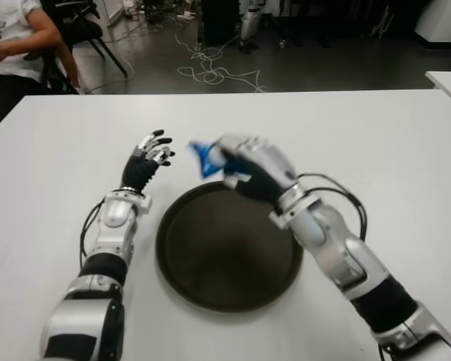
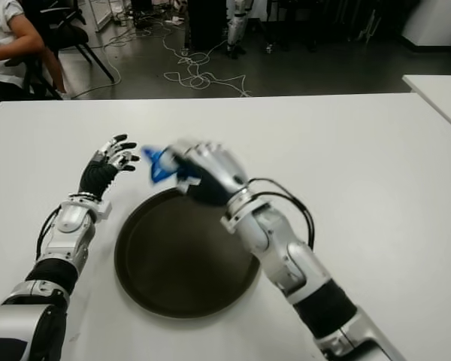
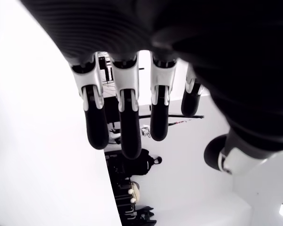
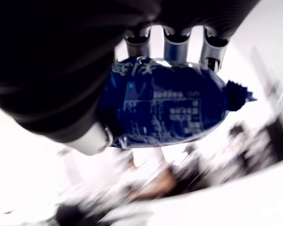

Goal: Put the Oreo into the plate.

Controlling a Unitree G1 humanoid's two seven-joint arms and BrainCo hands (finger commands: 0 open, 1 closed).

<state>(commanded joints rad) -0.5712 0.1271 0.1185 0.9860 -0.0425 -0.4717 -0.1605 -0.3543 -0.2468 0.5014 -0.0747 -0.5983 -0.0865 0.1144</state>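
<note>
Oreo in its blue plastic packet is already grasped by the right hand, fingers closed around it, above the far rim of the round dark plate. Lowering and release remain. The left hand shows beside the plate's left, fingers spread, empty.

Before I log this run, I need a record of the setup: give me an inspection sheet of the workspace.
Surface: white table, bare apart from the job's things.
Job's things: blue Oreo packet held in the right hand, above the far rim of the dark round plate; plate holds nothing.
Clutter: nothing seen.
Hands: right hand shut on the packet; left hand open, left of the plate.
Cables: black cable looping at the right wrist; white cables on the floor.
Surroundings: seated person beyond the far left corner.
</note>
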